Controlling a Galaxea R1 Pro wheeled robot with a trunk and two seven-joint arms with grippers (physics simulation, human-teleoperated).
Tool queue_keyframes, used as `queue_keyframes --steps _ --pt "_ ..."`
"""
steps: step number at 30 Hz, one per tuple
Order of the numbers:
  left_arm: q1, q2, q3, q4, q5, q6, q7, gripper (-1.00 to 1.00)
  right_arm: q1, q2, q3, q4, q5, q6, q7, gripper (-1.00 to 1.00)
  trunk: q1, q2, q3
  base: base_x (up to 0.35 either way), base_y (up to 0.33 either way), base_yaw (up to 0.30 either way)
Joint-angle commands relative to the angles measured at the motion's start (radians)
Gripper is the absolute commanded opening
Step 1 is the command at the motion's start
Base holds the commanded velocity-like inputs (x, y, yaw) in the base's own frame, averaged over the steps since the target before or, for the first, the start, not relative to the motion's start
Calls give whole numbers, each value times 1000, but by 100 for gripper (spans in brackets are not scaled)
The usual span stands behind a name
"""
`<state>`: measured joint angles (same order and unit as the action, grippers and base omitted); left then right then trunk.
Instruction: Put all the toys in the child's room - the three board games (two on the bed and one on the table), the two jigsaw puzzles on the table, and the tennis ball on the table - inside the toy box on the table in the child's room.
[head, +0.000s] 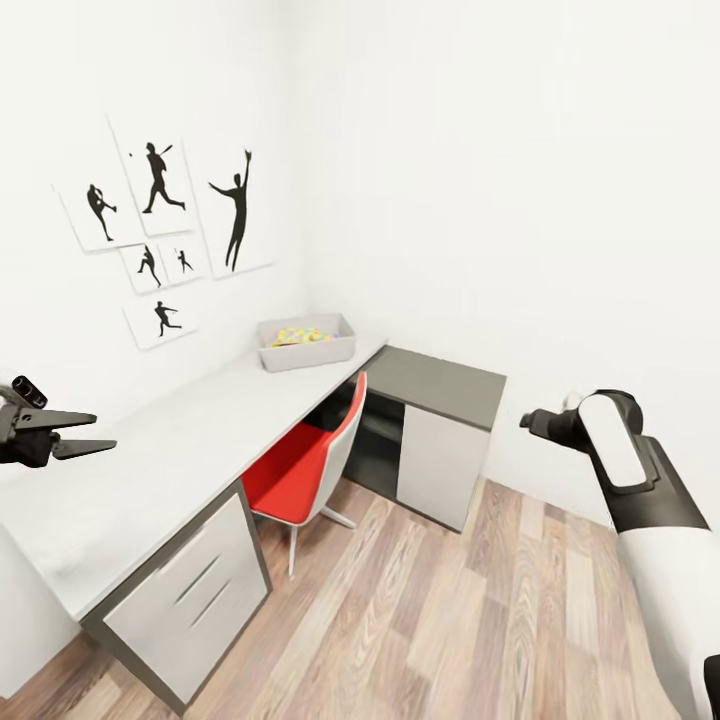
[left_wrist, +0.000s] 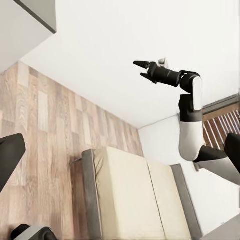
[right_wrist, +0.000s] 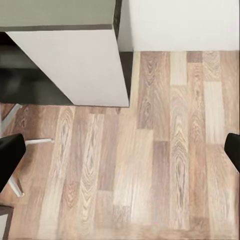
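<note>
The left gripper (head: 85, 432) hangs above the near end of the long pale grey worktop (head: 150, 460), its two dark fingers spread apart in a clear V with nothing between them and touching nothing. In the left wrist view its fingertips (left_wrist: 10, 155) sit wide at the frame's edges, over wood floor (left_wrist: 45, 140) and the beige mattress of the bed (left_wrist: 135, 195). The right gripper (left_wrist: 141, 68) is raised in open air off the end of the lower dark grey section; seen from the left wrist, its jaws stand parted and empty. The right wrist view looks down on the floor and a white cabinet door (right_wrist: 80, 65). The toy box (head: 307, 341) sits at the far end of the worktop, in the corner by the wall; small yellow and coloured items lie inside, too small to identify, perhaps the toys. A red chair (head: 305, 465) is tucked under the worktop's edge.
</note>
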<state>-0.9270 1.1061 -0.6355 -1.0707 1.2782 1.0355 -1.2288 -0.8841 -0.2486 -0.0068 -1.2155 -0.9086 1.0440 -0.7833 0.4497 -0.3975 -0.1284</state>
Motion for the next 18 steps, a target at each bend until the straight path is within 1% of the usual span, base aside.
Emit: queue_keyframes --steps 1,3,6,7,8,9,11,12,13,14,15,16,17,18 --pt "-4 1 -7 2 4 6 -5 100 11 0 -8 -1 -10 3 -9 100 0 -3 -2 -273 169 -275" --pt "-4 1 -7 2 4 6 -5 100 51 0 -28 0 -10 1 -7 100 0 -3 -1 -273 169 -275" --pt "-4 0 -7 2 4 6 -5 100 138 1 -54 8 -7 -5 -4 100 0 -3 1 -273 169 -275" --pt "-4 1 -7 2 4 6 -5 100 153 1 -57 11 -7 -11 -4 100 0 -3 1 -273 169 -275" --pt "-4 1 -7 2 4 6 -5 100 186 1 -63 23 -6 -31 -3 100 0 -3 2 -273 169 -275" --pt "-4 1 -7 2 4 6 -5 100 226 2 -66 43 -5 -65 -1 100 0 -3 2 -273 169 -275" --pt "-4 1 -7 2 5 6 -5 100 318 6 -66 120 -1 -164 1 100 0 -3 3 -273 169 -275" --pt "-4 1 -7 2 5 6 -6 100 340 8 -64 147 0 -194 1 100 0 -3 3 -273 169 -276" --pt "-4 1 -7 2 4 6 -7 100 378 12 -57 209 4 -257 2 100 0 -3 4 -273 169 -276" --pt "-4 0 -7 1 5 6 -8 100 406 15 -41 283 12 -325 3 100 0 -3 4 -273 168 -265" --pt "-4 1 -7 1 6 6 -9 100 425 20 -15 369 24 -396 11 100 0 -3 4 -273 168 -198" --pt "-4 0 -7 1 6 6 -10 100 437 28 23 464 41 -475 31 100 0 -3 4 -273 166 -126" --pt "-4 0 -7 1 7 7 -11 100 445 40 71 558 60 -563 65 100 0 -3 4 -273 163 -81" --pt "-4 0 -7 0 7 7 -12 100 450 58 128 648 80 -662 113 100 0 -3 4 -273 158 -52"
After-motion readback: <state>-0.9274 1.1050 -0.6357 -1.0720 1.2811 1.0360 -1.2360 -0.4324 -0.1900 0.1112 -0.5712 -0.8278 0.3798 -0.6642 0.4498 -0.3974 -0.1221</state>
